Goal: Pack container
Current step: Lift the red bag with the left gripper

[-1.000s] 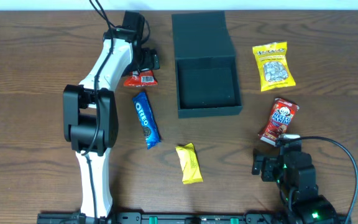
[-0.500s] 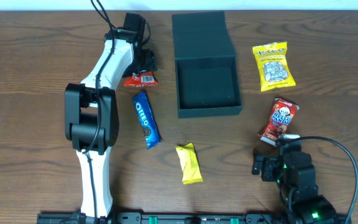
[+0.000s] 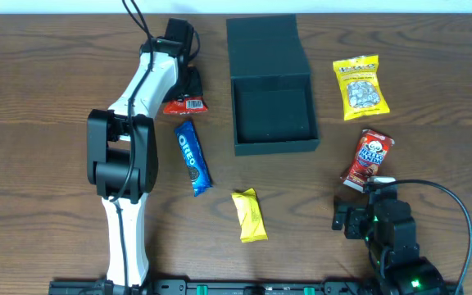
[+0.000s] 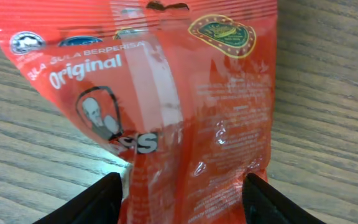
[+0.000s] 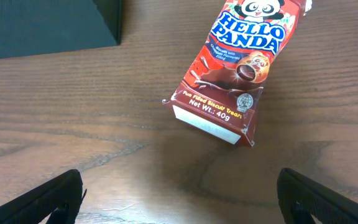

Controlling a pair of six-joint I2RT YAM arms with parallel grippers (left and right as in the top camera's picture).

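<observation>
Overhead view of a wooden bench (image 3: 39,98) with two robot arms. The container (image 3: 274,121), a dark square box, sits at upper centre with its flap lid (image 3: 262,46) folded back away from the arms. Its inside is bare, so nothing is packed yet.

Five snacks lie on the bench around it: a red packet (image 3: 186,104) and a blue Oreo pack (image 3: 192,157) to its left, a yellow bar (image 3: 250,215) in front, and a yellow bag (image 3: 360,86) and a Hello Panda box (image 3: 367,158) to its right.

The left fingers (image 4: 98,202) stand apart on either side of the red packet's lower end; whether they press it cannot be told. The right fingers (image 5: 61,196) are spread wide and empty, low over bare wood just short of the Hello Panda box.

The task looks barely begun — the first pick is under way and all five items are left to pack.
</observation>
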